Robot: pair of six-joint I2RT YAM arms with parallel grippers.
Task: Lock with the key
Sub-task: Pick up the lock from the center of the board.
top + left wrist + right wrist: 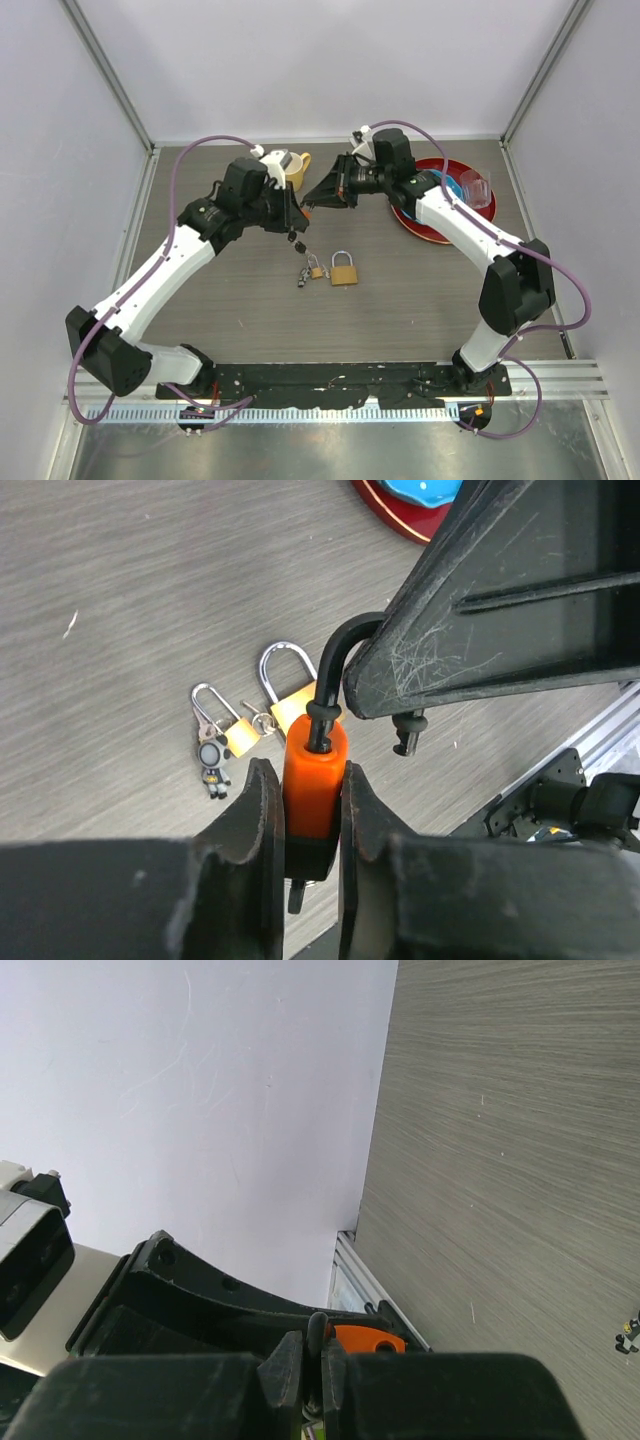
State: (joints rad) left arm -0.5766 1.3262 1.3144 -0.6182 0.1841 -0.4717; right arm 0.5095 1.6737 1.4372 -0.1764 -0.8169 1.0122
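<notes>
Padlock [314, 780]: smooth orange body, curved black shackle [330, 665]

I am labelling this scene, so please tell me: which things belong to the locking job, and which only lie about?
In the job: orange padlock with a black shackle; left end effector; right end effector, both closed on it.
Lying about: large brass padlock; small brass padlock with keys; yellow mug; red plate; clear plastic cup.

Bright, even light — soft shadows
</notes>
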